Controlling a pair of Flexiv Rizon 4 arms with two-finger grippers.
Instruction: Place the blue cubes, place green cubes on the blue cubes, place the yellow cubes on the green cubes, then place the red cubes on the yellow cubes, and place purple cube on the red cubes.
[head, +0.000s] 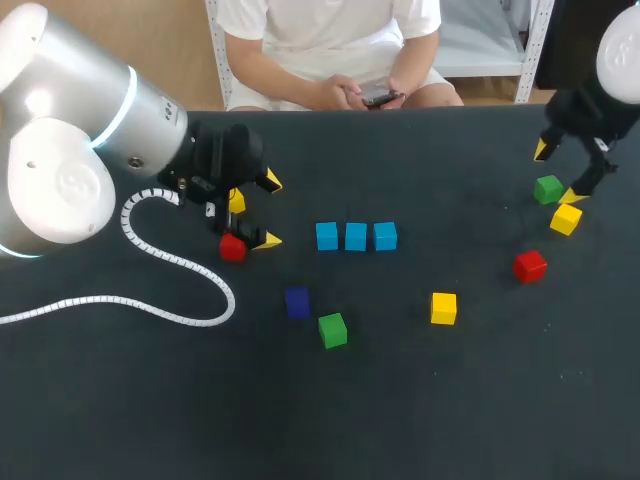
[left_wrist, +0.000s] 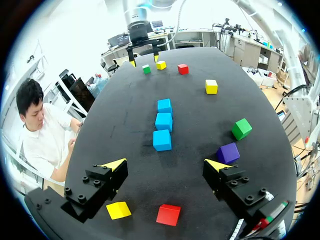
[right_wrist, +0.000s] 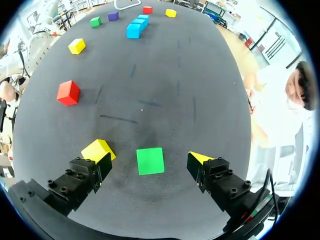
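The three light-blue plastic cubes (head: 355, 236) sit side by side in a short straight row at the middle of the black matte table (head: 150, 420), with small clear gaps between them, with nothing stacked on them. From that row, in the head view, I see a dark purple cube (head: 297, 301) at about 7 o'clock, a green cube (head: 332, 329) near 6, a yellow cube (head: 443, 308) near 4 and a red cube (head: 530, 266) at about 3. All are smooth, sharp-edged blocks lying flat. My left gripper (head: 270, 210) is out at 9 o'clock from the row, its fingers spread wide and holding nothing. A second red cube (head: 232, 247) and a second yellow cube (head: 236, 202) lie beneath it, behind the yellow tips. My right gripper (head: 556, 172) is at about 2 o'clock near the table's far corner, also spread wide. A second green cube (right_wrist: 150, 160) lies flat between its fingers with clear table on both sides, so it is not gripped. A third yellow cube (right_wrist: 97, 149) sits right against the outer side of one black finger; I cannot tell whether they touch.
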